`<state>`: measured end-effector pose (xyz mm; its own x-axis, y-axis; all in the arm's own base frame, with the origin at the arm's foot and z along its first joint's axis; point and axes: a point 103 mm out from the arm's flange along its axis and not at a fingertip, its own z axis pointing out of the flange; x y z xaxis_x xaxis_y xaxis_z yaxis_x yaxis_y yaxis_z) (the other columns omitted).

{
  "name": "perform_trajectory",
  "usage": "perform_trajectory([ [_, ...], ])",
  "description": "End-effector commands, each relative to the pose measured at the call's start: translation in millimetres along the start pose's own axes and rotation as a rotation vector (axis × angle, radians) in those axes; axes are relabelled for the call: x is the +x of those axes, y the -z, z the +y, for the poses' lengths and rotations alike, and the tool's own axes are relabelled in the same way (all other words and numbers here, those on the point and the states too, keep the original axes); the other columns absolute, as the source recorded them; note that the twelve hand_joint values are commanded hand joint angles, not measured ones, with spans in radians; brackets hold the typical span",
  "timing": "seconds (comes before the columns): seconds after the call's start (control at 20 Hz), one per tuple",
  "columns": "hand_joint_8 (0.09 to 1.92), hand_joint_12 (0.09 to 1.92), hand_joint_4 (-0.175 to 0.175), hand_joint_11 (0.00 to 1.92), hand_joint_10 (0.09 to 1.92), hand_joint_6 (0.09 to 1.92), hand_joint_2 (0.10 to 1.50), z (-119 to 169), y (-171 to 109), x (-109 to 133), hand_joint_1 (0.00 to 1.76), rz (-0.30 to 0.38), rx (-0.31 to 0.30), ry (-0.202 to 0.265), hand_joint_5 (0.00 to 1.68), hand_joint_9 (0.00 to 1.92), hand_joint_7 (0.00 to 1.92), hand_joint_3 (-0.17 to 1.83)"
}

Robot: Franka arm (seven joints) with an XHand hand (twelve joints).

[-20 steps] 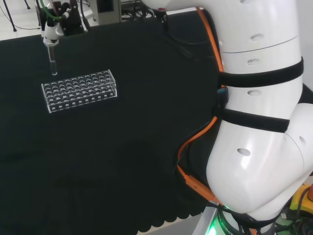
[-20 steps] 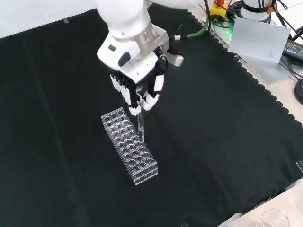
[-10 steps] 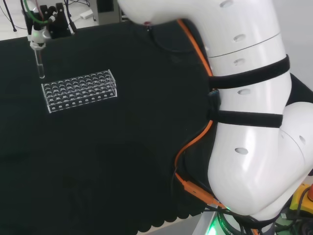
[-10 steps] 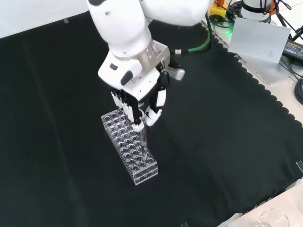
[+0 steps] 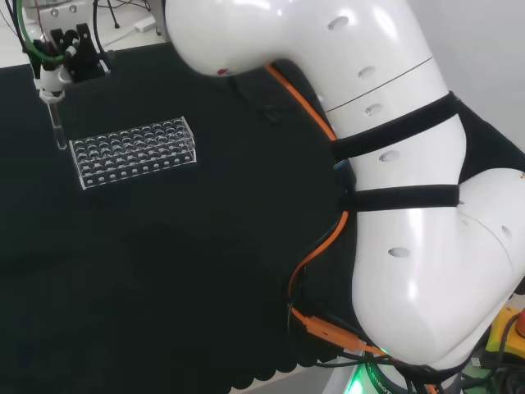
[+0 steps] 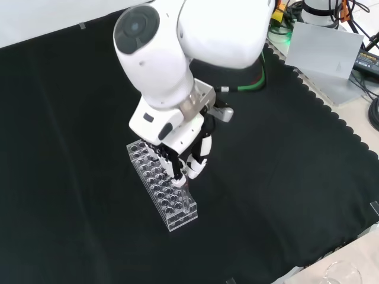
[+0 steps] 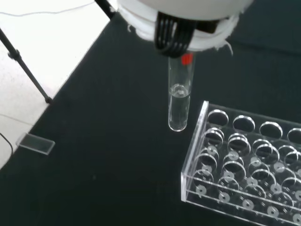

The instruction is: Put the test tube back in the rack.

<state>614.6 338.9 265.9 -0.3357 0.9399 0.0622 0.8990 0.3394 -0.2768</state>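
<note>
The fingers [image 6: 177,170] were curled round the top of the one test tube [image 7: 178,101], pinching it upright under the hand [image 6: 180,157]. In the wrist view the tube's rounded bottom hung just beside the end wall of the one clear rack [image 7: 237,174], above the cloth and outside the holes. In the head view the tube [image 5: 57,127] stood at the rack's [image 5: 135,152] left end. Black cloth [image 6: 284,177] covered the bench under both.

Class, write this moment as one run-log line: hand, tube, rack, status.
hand: shut on test tube | test tube: upright, just outside rack's end | rack: on cloth, holes empty | status: not yet inserted
</note>
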Motion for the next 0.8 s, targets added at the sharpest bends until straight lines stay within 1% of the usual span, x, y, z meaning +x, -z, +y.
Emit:
perform_trajectory([
  [0.05, 0.54, 1.13, -0.175, 1.41, 0.95, 0.09, 0.69, -2.4, -8.8, -15.1, 1.34, -0.055, 0.013, -0.007, 1.42, 1.61, 1.46, 0.53],
  [0.3, 0.54, 1.13, -0.175, 1.41, 0.95, 0.09, 0.68, -4.6, -7.5, -31.9, 1.34, -0.062, 0.008, -0.032, 1.42, 1.61, 1.46, 0.54],
  [0.45, 0.54, 1.13, -0.175, 1.41, 0.95, 0.09, 0.68, -5.4, -6.4, -37.6, 1.34, -0.063, 0.003, -0.041, 1.42, 1.61, 1.46, 0.54],
  [0.6, 0.54, 1.13, -0.175, 1.41, 0.95, 0.09, 0.68, -5.3, -6.7, -38.4, 1.34, -0.054, 0.002, -0.046, 1.42, 1.61, 1.46, 0.54],
  [0.8, 0.54, 1.13, -0.175, 1.41, 0.95, 0.09, 0.68, -4.0, -5.0, -32.5, 1.34, -0.048, -0.001, -0.038, 1.42, 1.61, 1.46, 0.54],
])
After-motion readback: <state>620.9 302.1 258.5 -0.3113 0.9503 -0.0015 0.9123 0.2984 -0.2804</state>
